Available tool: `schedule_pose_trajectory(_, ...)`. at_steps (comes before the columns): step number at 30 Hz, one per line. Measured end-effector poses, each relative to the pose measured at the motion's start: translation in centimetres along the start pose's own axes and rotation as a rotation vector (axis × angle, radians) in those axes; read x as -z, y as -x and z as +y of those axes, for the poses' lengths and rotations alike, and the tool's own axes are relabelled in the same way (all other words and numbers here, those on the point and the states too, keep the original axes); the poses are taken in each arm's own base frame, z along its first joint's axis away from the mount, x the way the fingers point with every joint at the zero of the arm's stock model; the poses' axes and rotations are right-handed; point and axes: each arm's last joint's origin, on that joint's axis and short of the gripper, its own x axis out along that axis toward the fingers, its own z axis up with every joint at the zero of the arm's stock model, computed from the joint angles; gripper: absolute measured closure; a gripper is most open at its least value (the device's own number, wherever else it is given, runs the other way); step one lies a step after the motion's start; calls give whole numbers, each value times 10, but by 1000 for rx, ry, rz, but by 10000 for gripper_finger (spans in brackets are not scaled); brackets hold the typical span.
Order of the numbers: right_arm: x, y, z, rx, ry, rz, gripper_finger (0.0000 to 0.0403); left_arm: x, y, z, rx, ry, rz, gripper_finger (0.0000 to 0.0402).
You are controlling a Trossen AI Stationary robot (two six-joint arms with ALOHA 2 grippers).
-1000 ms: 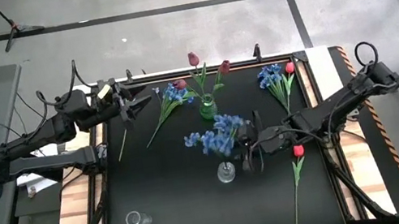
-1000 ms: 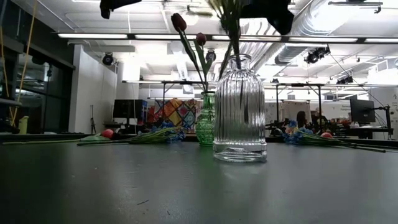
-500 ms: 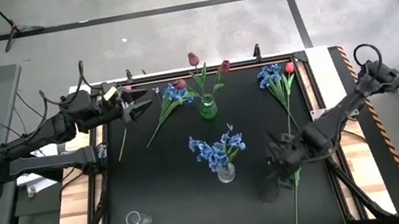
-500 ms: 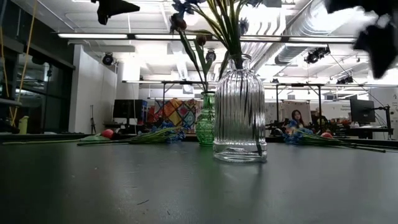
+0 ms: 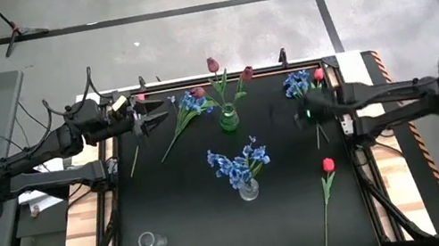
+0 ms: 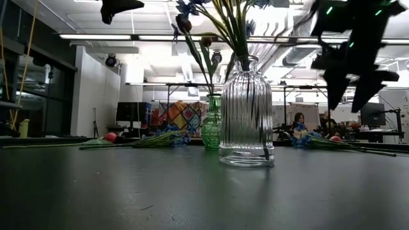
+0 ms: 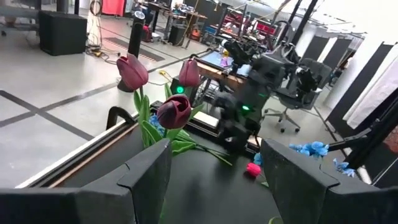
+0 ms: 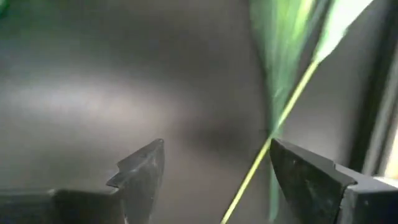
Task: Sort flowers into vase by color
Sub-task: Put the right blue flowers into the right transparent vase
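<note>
A clear ribbed vase [image 5: 249, 189] [image 6: 246, 112] stands mid-table with blue blossoms [image 5: 239, 162] in it. Behind it, a green vase [image 5: 227, 121] holds dark maroon tulips [image 5: 212, 64] [image 7: 174, 111]. Lying flat are a blue cluster [image 5: 190, 102], a blue cluster with a red tulip [image 5: 301, 84] at the far right, and a red tulip [image 5: 327, 164] at the near right. My right gripper [image 5: 302, 116] [image 8: 217, 149] hovers open over the far-right pair's green stems [image 8: 292, 99]. My left gripper [image 5: 151, 115] [image 7: 214, 149] waits open at the far left.
A small empty glass [image 5: 148, 240] stands near the table's near-left corner. A thin stem [image 5: 135, 160] lies by the left edge. The black table top has raised rails [image 5: 329, 63] along its edges. Desks with a keyboard stand to the left of the table.
My right gripper drew away from the clear vase toward the near right, then swung toward the far edge and now hangs over the flowers at the far right. The blue blossoms have stayed in the clear vase, spreading a little.
</note>
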Motion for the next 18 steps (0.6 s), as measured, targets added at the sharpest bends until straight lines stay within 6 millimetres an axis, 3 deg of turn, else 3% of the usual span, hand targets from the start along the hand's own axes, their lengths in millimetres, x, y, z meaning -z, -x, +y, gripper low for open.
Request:
schedule_pose_trajectory(6, -44, -30, -18, 90, -2, 12, 124, -2, 0, 0, 3, -40, -19, 167)
schedule_pose_trajectory(10, -57, -54, -26, 155, 53, 109, 124, -3, 0, -1, 7, -64, -37, 167)
schedule_pose_trajectory(18, -74, -90, -26, 124, 216, 178, 124, -6, 0, -2, 13, -59, -62, 167)
